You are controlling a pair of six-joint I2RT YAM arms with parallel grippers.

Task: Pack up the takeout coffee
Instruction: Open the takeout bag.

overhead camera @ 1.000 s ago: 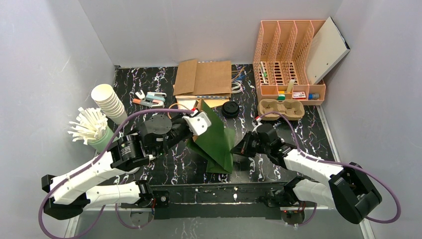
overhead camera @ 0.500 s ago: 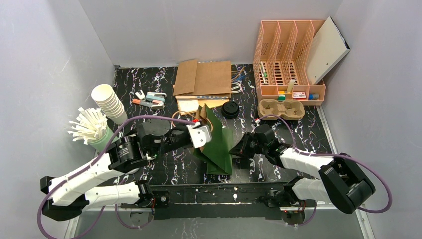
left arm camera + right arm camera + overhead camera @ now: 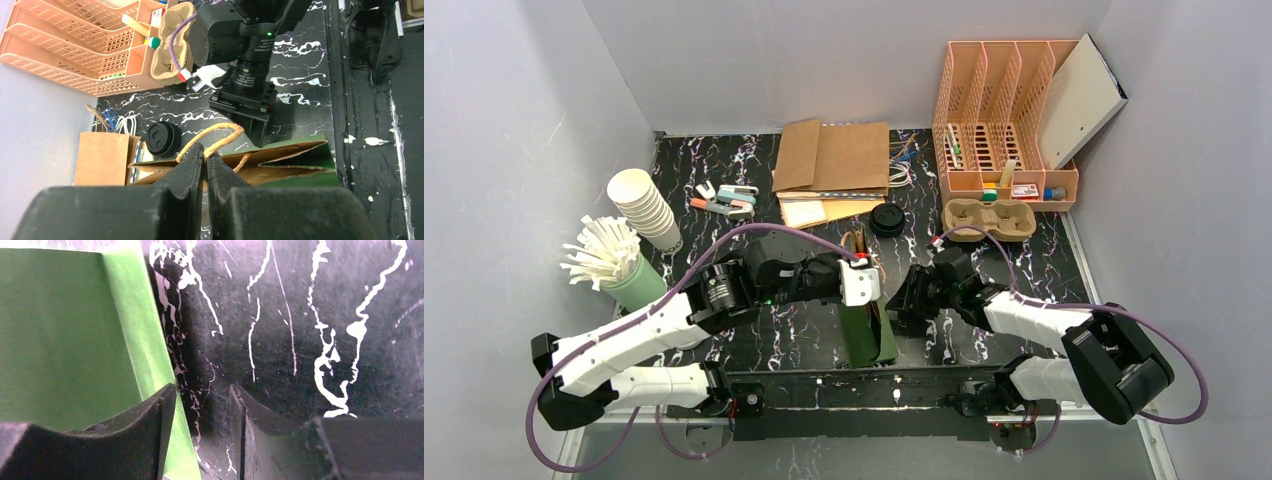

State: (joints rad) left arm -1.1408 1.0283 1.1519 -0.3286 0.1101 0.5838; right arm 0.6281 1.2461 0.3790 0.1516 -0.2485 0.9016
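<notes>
The green paper bag [image 3: 871, 335] is stood upright close to the near edge of the table [image 3: 789, 340], about the middle, between the two arms. Its twine handle [image 3: 220, 134] is pinched in the left gripper [image 3: 205, 159], whose jaws are closed tight on the cord. The right gripper [image 3: 202, 400] is set low, just right of the bag, with its jaws parted roughly halfway and the bag's edge and bare table showing between them; one finger lies along the bag's green side. The bag is judged to be light, thin and easily creased, stiff only along its folds, so a push on a panel would likely buckle or tip it. It is best taken by the handle or top rim and steadied at a bottom crease. The cord is thin and might slip between the pads. One green bag, one black lid [image 3: 886, 220], one pulp cup carrier [image 3: 989, 218] at the far right, one slanting stack of white cups [image 3: 646, 208] at the far left and one flat pile of brown bags [image 3: 834, 160] are counted. The cups in the stack cannot be numbered.
</notes>
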